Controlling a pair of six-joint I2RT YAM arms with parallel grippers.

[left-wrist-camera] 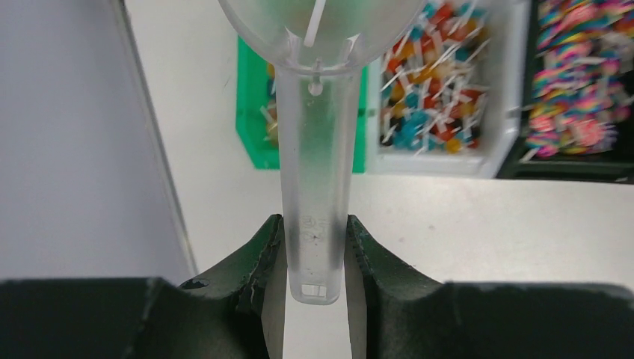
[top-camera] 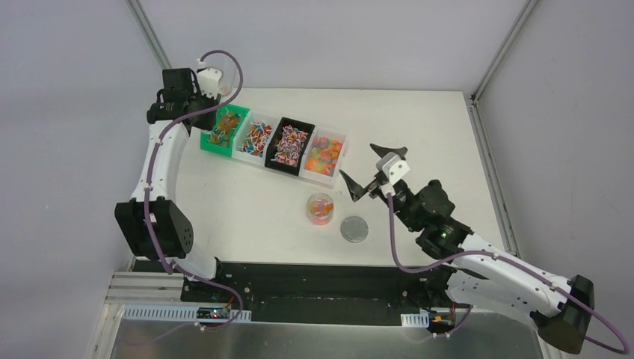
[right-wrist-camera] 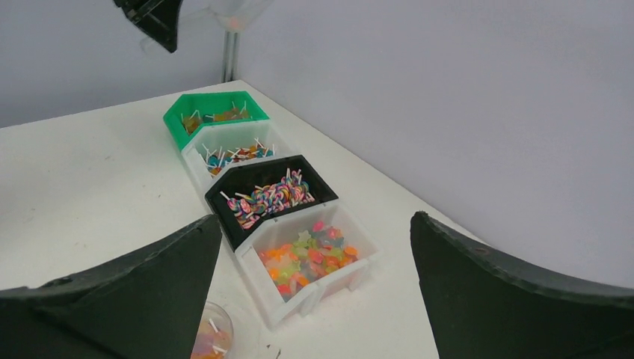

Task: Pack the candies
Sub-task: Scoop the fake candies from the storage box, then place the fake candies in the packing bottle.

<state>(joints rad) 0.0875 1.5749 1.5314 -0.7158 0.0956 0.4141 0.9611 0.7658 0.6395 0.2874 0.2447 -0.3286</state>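
The candies [top-camera: 288,146] lie sorted in four bins set in a row ahead of the left fingers [left-wrist-camera: 269,254]. Brown-orange lollipops fill the green bin [left-wrist-camera: 250,149] straight beyond the fingertips, and red and blue ones fill the white bin [left-wrist-camera: 441,163] next to it. Swirled ones are in the black bin [right-wrist-camera: 232,228], and gummy stars are in the last white bin [right-wrist-camera: 321,288], the one nearest the right fingers [top-camera: 347,178]. A few candies are already in the small clear cup [top-camera: 309,203], near the right fingers and well apart from the left ones, with the grey lid disc [top-camera: 355,229] just beside it.

The left fingers are clamped on the low end of a clear plastic scoop [left-wrist-camera: 314,187], its bowl held out over the green bin. A white stick shows at the bowl, though whether it lies inside I cannot tell. The right fingers stand wide apart above the table, holding nothing.

The step looks like ladling lollipops for the cup. Gripped so far from the bowl, the scoop will likely swing, so it wants a level bowl and a slow carry toward the right fingers. It should then tip right over the cup's mouth, since sticks may catch on the rim and the light cup may topple.

The table [top-camera: 247,202] is plain white and matte, walled by pale grey panels [top-camera: 336,37] on aluminium posts [top-camera: 153,34]
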